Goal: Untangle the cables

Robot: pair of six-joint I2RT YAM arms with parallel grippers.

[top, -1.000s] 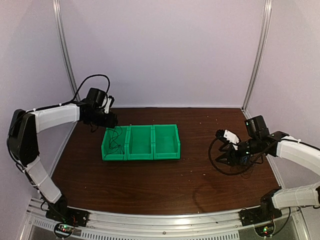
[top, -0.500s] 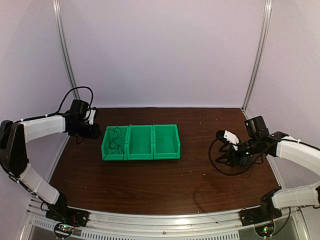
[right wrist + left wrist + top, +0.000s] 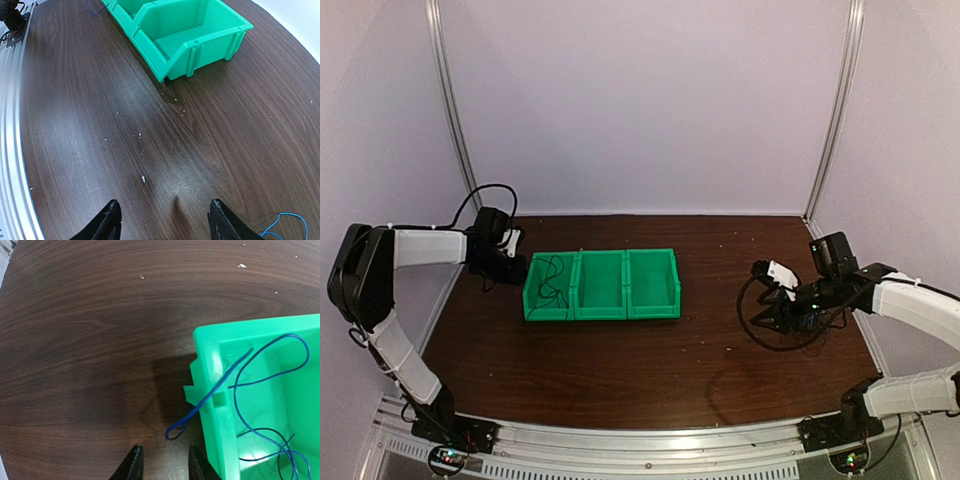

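Note:
A bright blue cable [image 3: 270,367] lies coiled in the left compartment of the green bin [image 3: 220,412]. One loop of it [image 3: 176,431] hangs over the bin's wall onto the table. My left gripper [image 3: 164,449] is open just short of that loop, holding nothing; from above it [image 3: 513,268] sits left of the bin [image 3: 602,312]. The cable in the bin shows there as thin and dark [image 3: 552,280]. My right gripper [image 3: 164,202] is open over bare wood, with a blue cable end [image 3: 284,222] at its right. Dark cable loops [image 3: 790,328] lie around it [image 3: 768,305].
The bin has three compartments in a row; the middle and right ones [image 3: 650,280] show nothing inside. The right wrist view has the bin's end [image 3: 190,35] far ahead and the table's metal front rail [image 3: 10,125] at left. White crumbs dot the wood.
My left gripper has pulled back from above the left compartment to the bin's left side, and its jaws have narrowed. The cable now lies in the compartment. The right arm has stayed still.

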